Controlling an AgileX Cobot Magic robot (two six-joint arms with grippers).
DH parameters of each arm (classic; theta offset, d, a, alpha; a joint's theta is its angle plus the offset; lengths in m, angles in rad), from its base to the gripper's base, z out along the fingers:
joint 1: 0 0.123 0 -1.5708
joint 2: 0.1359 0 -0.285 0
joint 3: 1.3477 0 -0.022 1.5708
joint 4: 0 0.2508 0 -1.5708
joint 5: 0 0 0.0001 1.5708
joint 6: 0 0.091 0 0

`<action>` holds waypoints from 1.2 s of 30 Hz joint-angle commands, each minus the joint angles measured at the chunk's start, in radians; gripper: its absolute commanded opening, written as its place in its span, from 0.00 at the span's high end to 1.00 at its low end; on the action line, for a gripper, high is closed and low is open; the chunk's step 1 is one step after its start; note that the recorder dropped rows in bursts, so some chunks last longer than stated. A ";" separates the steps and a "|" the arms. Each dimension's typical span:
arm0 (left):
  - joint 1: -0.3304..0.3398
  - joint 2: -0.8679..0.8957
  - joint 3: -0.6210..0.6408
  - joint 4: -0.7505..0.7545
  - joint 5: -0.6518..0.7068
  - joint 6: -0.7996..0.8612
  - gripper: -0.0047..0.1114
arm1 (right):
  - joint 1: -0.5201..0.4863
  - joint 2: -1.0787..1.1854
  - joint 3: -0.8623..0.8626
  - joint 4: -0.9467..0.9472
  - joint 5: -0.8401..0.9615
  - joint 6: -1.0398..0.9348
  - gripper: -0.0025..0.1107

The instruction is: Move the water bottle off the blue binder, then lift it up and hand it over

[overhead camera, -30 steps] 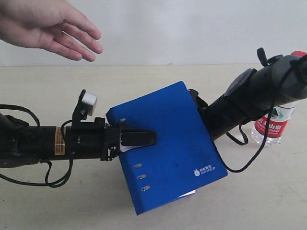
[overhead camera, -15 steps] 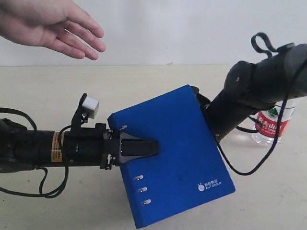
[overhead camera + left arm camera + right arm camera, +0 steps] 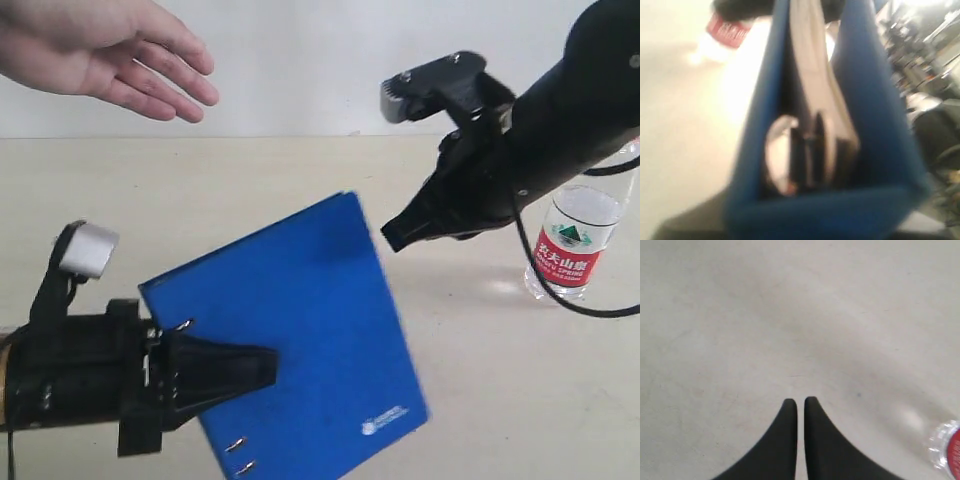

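Observation:
The blue binder (image 3: 300,320) is held off the table, tilted, with my left gripper (image 3: 255,365) shut on its riveted edge; one dark finger lies across its cover. The left wrist view is blurred and shows the binder (image 3: 875,125) edge-on, with white pages inside. The water bottle (image 3: 570,250) stands upright on the table at the right, apart from the binder; it also shows in the wrist views as the bottle (image 3: 727,32) and the bottle (image 3: 947,447). My right gripper (image 3: 392,235) hangs above the table left of the bottle, shut and empty (image 3: 800,401).
A person's open hand (image 3: 100,50) is stretched out palm down at the top left, above the table. The beige table (image 3: 230,190) runs back to a white wall. The right arm's black cable loops down beside the bottle.
The left arm has drawn the binder left and lower in the view, and tilted it. The right arm has risen and come away from the binder's far edge. The bottle has stayed put.

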 commanded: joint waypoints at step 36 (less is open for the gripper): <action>0.001 -0.726 0.121 -0.429 0.562 0.149 0.92 | 0.001 -0.679 0.287 -0.572 0.126 0.585 0.98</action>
